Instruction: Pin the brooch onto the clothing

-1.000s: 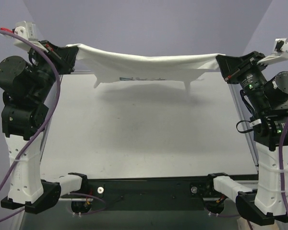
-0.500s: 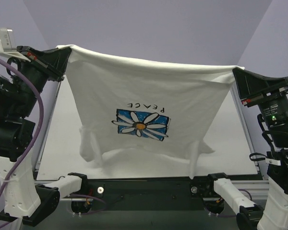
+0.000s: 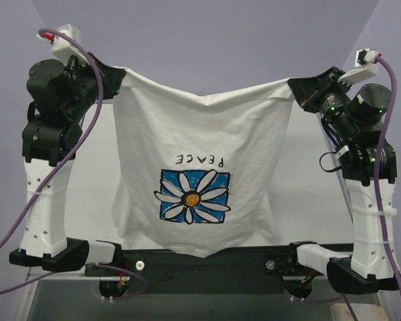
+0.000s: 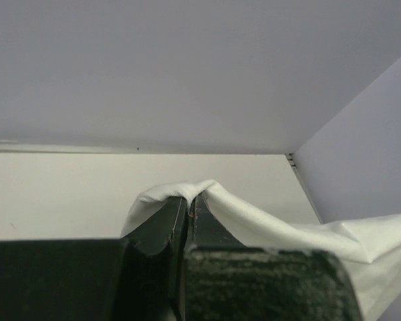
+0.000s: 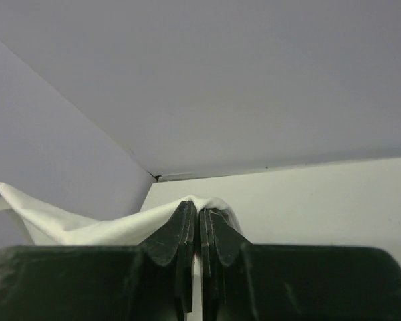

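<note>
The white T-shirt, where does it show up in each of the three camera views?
Top external: the T-shirt hangs at centre frame, its upper corners pinched by the left claw and the right claw.
Left wrist: a fold of it sits at the claw tips, low centre, trailing right.
Right wrist: a fold of it sits at the claw tips, low centre, trailing left.
Shared landmark: the pale table behind the cloth.

walls: plain lavender-grey back wall (image 3: 207, 33) ahead of me, side walls (image 3: 395, 27) angling in | table (image 3: 306, 194): white, matte, dark rail (image 3: 207, 257) along my near edge | light: soft, even
</note>
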